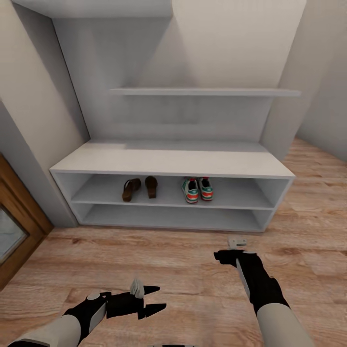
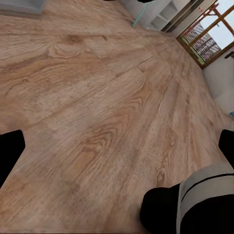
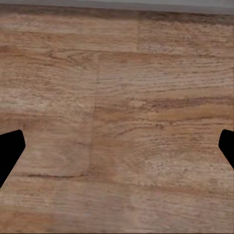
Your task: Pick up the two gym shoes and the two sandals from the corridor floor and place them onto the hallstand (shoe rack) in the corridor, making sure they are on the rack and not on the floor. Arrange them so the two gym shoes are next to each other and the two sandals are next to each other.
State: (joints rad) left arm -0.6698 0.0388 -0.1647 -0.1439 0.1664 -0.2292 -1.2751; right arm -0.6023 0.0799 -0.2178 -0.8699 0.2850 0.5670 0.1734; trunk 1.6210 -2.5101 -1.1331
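Note:
Both gym shoes (image 1: 198, 189), white with green and red-orange accents, stand side by side on the upper open tier of the white hallstand (image 1: 168, 161), right of centre. The two brown sandals (image 1: 140, 188) lie close together on the same tier, left of centre; the left one looks tipped on its side. My left gripper (image 1: 156, 298) hovers open and empty above the corridor floor (image 1: 168, 260), well in front of the rack. My right gripper (image 1: 230, 254) is also open and empty, nearer the rack. Each wrist view has bare wood planks (image 3: 117, 97) between the spread fingertips (image 2: 9, 151).
A wood-framed glass door (image 1: 14, 226) stands at the left beside the rack. Grey-white wall shelves (image 1: 202, 91) hang above the hallstand top. The lower tier (image 1: 168, 217) of the rack holds nothing. Open plank floor stretches to the right.

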